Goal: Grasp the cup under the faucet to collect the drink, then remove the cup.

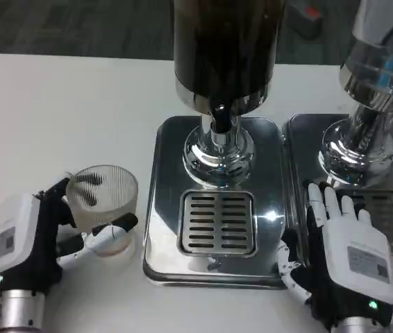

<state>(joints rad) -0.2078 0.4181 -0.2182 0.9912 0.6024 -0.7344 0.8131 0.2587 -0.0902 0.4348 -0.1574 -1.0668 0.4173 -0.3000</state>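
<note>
A clear ribbed cup (104,206) stands on the white table to the left of the drink dispenser. My left hand (33,239) wraps around it, fingers showing through and in front of the glass. The dispenser's dark tank (226,45) rises over a chrome pedestal, with the black faucet (220,116) above the slotted drip grille (217,222). Nothing stands on the grille. My right hand (339,253) lies flat with fingers spread at the right edge of the chrome base (165,201), holding nothing.
A second dispenser (370,76) with its own chrome base and grille stands at the right, close to my right hand. A dark object with a red top (307,17) lies beyond the table's far edge. White table surface stretches to the left.
</note>
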